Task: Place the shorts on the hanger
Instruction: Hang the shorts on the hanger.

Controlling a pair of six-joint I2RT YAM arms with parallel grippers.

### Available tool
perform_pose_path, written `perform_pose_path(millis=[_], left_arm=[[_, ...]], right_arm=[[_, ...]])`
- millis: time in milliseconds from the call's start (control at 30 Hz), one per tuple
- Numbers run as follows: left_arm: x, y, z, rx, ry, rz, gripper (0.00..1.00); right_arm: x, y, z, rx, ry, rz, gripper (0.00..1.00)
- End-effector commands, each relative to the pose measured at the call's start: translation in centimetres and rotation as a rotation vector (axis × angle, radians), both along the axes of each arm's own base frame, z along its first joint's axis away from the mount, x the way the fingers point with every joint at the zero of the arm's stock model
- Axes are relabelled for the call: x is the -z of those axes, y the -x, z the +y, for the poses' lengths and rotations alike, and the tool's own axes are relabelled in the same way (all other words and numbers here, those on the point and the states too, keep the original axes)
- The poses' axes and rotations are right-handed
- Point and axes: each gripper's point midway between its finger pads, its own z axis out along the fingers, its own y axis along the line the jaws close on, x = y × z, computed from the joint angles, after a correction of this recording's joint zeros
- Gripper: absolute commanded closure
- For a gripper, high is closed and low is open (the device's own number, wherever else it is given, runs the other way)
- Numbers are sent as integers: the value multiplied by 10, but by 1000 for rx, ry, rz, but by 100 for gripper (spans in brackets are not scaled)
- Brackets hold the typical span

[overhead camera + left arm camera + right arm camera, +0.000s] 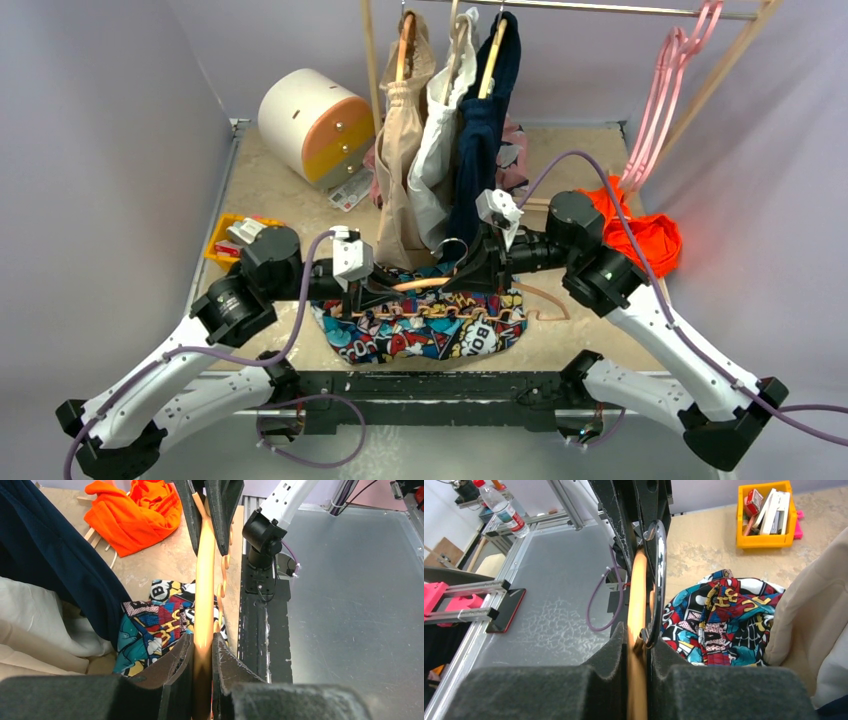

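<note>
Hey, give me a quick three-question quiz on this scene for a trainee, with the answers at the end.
1. True or false: the shorts already hang on the hanger.
2. What do the left gripper and right gripper each clamp? A the shorts; B the hanger; C nothing.
3. What colour is the bin of small items?
Key: 1 false, they lie beneath it; 2 B; 3 yellow.
</note>
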Motion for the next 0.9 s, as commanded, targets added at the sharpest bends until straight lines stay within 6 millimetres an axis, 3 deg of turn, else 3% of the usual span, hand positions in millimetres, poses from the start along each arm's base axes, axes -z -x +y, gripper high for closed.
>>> perform_pose_path(millis=[0, 67, 133, 167, 267, 400, 533, 700, 867], left_arm=[[-31, -18, -3, -78, 104, -84, 100], [-31, -25, 1, -131, 97, -84, 96], [-31, -34, 8, -211, 87, -70, 75], [-30, -42, 15, -276, 86, -62, 56], [-28, -65, 43, -504, 92, -38, 39], [-23, -88, 105, -913, 218, 118, 32], [7, -96, 160, -1265, 268, 297, 29], [56, -87, 182, -1463, 250, 528, 27], [110, -76, 174, -1519, 184, 721, 27]], right_arm=[[-18, -6, 1, 48, -29, -38, 100], [-19, -15, -1, 109, -24, -46, 100], [-18, -25, -5, 191, -17, -56, 100], [-17, -30, -7, 228, -12, -57, 100], [-10, -36, -14, 294, 9, -53, 100], [7, -36, -22, 330, 56, -28, 100], [17, -33, -30, 365, 72, -7, 100], [18, -32, -40, 413, 80, -6, 100], [27, -34, -43, 435, 101, 1, 100]])
